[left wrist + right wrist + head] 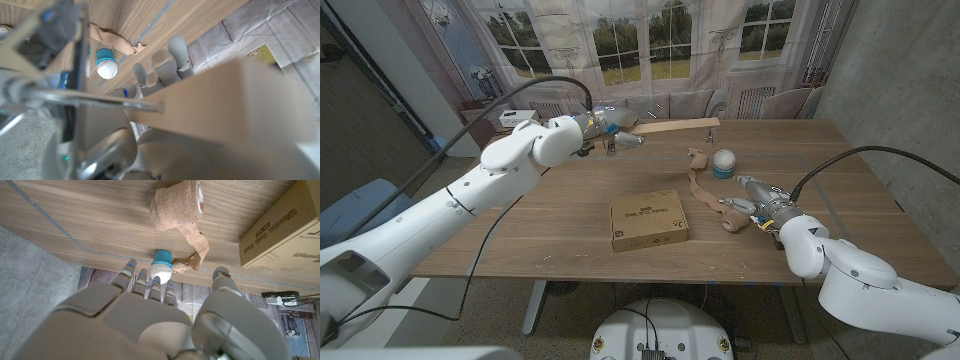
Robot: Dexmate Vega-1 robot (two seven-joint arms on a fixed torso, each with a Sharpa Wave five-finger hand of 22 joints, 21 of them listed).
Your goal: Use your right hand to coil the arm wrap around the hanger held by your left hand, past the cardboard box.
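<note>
Holding hanger (665, 126): left hand (605, 134) | right hand (752, 196) open, seemingly | wooden table (560, 220), curtained windows (620, 35)

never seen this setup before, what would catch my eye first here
Probably the left hand holding a wooden hanger out over the table's far side. Next, the tan arm wrap, partly unrolled from its roll near the right hand, trailing toward a small white ball on a blue base; a cardboard box lies mid-table.

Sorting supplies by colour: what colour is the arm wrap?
Tan; the arm wrap shows best in the right wrist view.
</note>
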